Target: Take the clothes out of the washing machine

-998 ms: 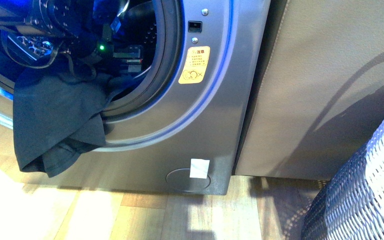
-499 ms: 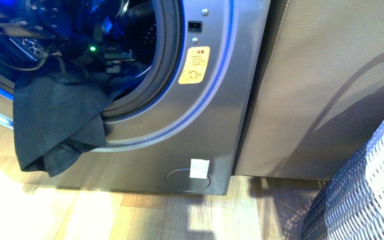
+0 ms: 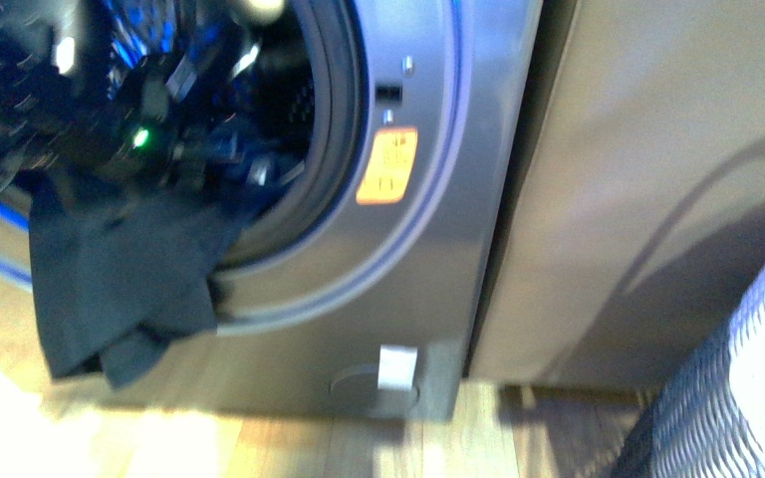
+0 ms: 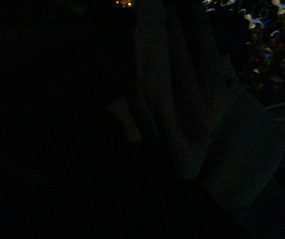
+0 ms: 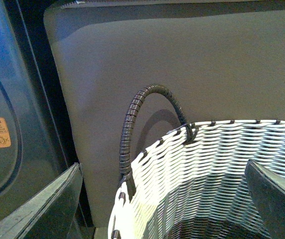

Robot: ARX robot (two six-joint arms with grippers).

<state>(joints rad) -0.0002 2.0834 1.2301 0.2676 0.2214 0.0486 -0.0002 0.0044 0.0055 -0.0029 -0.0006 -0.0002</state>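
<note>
The grey washing machine (image 3: 428,249) stands with its drum open, blue light inside. The dark navy clothes (image 3: 120,284) hang limp out of the opening, over the door rim and down the front. My left gripper (image 3: 204,154) is at the mouth of the drum, shut on the top of the clothes, with a green light on the arm beside it. The front view is blurred. The left wrist view is dark. My right gripper (image 5: 162,209) is open above the woven basket (image 5: 207,164), holding nothing.
An orange sticker (image 3: 386,164) sits right of the drum opening. A plain grey panel (image 3: 647,179) stands right of the machine. The basket (image 3: 737,398) is at the lower right on the wooden floor (image 3: 289,448), its dark handle (image 5: 132,124) arching up.
My left arm has shifted left at the drum mouth with the clothes still in it. The whole front view has dropped a little and blurred.
</note>
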